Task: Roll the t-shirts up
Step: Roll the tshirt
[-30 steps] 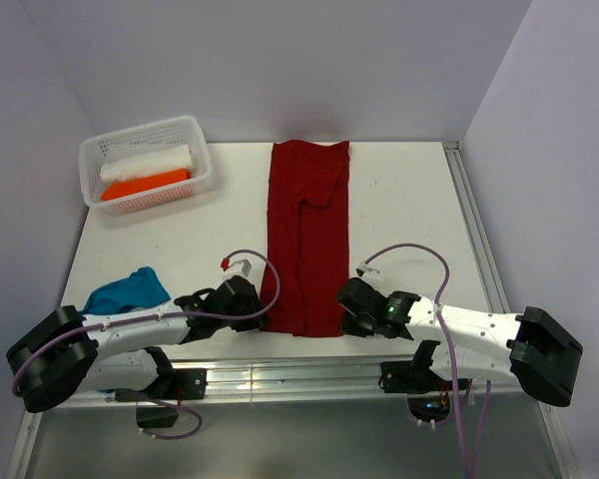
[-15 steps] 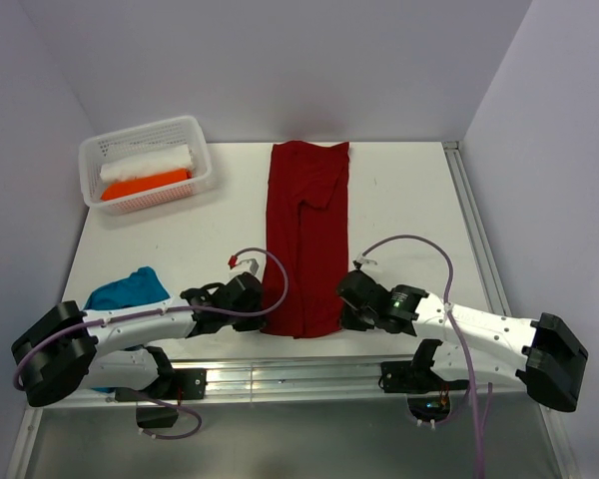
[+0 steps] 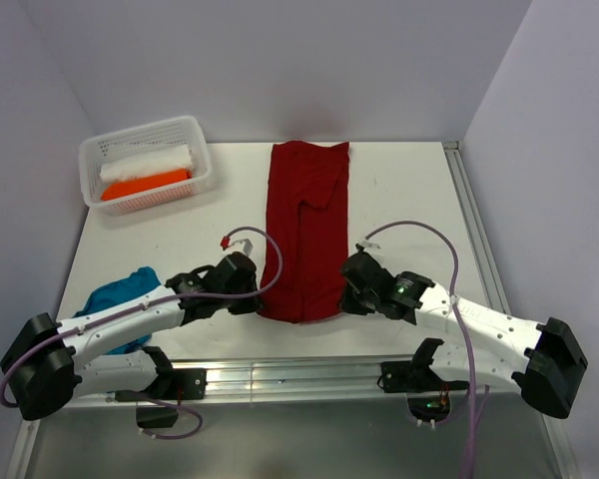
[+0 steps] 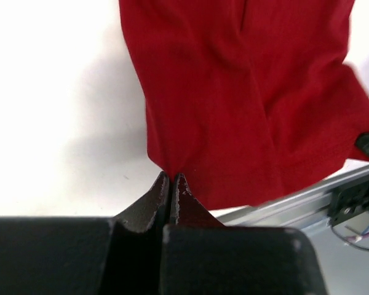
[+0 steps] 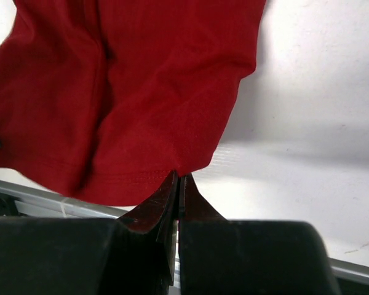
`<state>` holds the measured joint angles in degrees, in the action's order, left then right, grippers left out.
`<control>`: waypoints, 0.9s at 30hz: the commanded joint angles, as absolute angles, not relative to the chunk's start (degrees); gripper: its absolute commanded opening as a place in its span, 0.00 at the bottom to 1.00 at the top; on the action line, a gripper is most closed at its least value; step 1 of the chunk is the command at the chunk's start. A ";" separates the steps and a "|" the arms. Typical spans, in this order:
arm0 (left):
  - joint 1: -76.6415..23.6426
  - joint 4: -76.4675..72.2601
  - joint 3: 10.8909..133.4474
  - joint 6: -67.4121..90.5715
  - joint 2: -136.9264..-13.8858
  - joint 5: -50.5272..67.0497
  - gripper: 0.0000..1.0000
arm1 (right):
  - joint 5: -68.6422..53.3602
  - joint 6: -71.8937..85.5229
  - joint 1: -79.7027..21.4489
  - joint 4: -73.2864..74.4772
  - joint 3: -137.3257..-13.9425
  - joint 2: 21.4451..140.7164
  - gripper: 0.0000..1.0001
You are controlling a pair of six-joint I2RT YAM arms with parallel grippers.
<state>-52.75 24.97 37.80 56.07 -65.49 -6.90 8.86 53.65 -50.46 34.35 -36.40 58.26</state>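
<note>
Left claw (image 4: 171,177), right claw (image 5: 178,179) pinch narrow-folded red t-shirt (image 3: 309,225).

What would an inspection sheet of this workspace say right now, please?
Surface: white table, a few faint marks, otherwise clean.
Job's things: red t-shirt folded into a long strip down the middle; teal t-shirt crumpled at the near left, partly under the left arm.
Clutter: white basket at the far left corner, holding a white roll and an orange roll.
Grippers: left gripper shut on the red t-shirt's near left corner; right gripper shut on its near right corner.
Cables: purple cables loop above each wrist, one arching over the shirt's left edge.
Surroundings: plain pale walls; metal rail along the near edge.
</note>
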 commanded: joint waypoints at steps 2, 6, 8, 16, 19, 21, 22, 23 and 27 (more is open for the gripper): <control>-49.14 26.19 41.48 51.77 -64.94 -5.72 0.00 | 7.65 49.93 -47.20 34.45 -39.55 58.01 0.00; -47.38 25.49 44.03 49.49 -67.67 -5.01 0.00 | 6.86 47.46 -44.74 34.72 -41.04 58.18 0.00; -46.59 25.40 44.99 48.61 -68.81 -5.27 0.00 | 6.42 46.50 -43.51 34.72 -41.83 58.18 0.00; -42.81 26.45 51.41 45.62 -72.85 -6.06 0.00 | 5.19 42.72 -38.50 35.07 -45.43 60.82 0.00; -41.84 25.93 53.43 44.57 -75.05 -5.80 0.00 | 4.49 41.57 -36.65 34.63 -46.14 62.31 0.00; -41.48 25.66 54.84 44.12 -76.28 -5.71 0.00 | 4.05 40.78 -35.51 34.02 -46.49 63.71 0.00; -41.40 25.49 55.28 43.60 -77.51 -5.71 0.00 | 3.96 40.61 -35.33 33.75 -47.02 64.24 0.00; -41.22 25.40 56.15 43.42 -78.13 -5.71 0.00 | 3.87 40.08 -35.07 33.66 -47.28 65.47 0.00; -40.70 24.87 57.74 42.45 -80.50 -5.71 0.00 | 3.87 39.03 -33.93 32.96 -48.78 68.55 0.00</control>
<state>-41.36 26.00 54.76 44.75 -79.61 -5.67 3.79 41.39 -34.83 34.09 -45.56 67.05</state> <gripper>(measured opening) 0.023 0.011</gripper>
